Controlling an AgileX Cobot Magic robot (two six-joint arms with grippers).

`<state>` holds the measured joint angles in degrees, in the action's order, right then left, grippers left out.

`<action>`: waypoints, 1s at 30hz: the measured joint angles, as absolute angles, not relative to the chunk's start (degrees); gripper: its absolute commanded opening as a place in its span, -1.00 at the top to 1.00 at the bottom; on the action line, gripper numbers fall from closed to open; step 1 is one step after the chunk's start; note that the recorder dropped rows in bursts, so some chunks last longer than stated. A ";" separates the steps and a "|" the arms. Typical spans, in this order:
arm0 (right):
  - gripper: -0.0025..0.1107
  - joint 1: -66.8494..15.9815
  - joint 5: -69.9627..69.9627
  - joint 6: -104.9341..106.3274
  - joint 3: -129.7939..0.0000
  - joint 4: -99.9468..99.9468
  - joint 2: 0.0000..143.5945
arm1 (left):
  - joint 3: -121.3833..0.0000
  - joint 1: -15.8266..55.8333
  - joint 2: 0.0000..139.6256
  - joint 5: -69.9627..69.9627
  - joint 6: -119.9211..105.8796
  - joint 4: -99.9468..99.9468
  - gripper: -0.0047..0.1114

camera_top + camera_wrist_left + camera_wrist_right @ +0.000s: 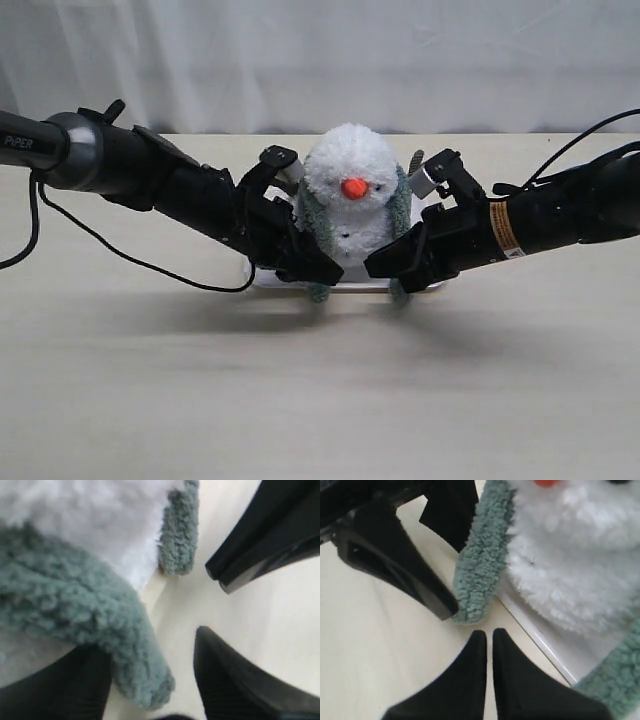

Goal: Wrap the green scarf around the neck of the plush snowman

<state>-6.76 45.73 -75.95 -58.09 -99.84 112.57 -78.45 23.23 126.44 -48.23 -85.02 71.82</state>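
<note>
The plush snowman (350, 195) stands upright at the table's middle, orange nose towards the camera. The green scarf (318, 228) runs round behind its neck and hangs down both sides of its body, with the ends near the table. My left gripper (312, 266) is low at the snowman's left side, open. One scarf end (142, 675) lies loosely between its fingers (235, 680), against one of them. My right gripper (485, 636) is shut with nothing in it, just short of the other scarf end (475, 580) and beside the snowman (570, 555).
A flat white base (345, 286) lies under the snowman, and its edge (545, 647) passes close to my right gripper. Both arms meet low in front of the snowman, tips a few centimetres apart. A black cable (130, 262) hangs in the air under the left arm.
</note>
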 measured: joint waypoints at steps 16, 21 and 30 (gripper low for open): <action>0.89 -6.76 28.89 -72.27 -52.27 -93.73 96.45 | -79.02 22.66 121.24 -50.93 -76.04 53.13 -0.12; 0.72 -6.76 25.21 -63.77 -50.05 -80.18 95.03 | -79.02 22.66 116.99 -51.30 -71.21 47.80 -0.12; 0.32 -6.76 24.70 -62.80 -49.93 -77.11 95.51 | -79.02 22.66 110.81 -52.60 -65.29 43.20 -0.12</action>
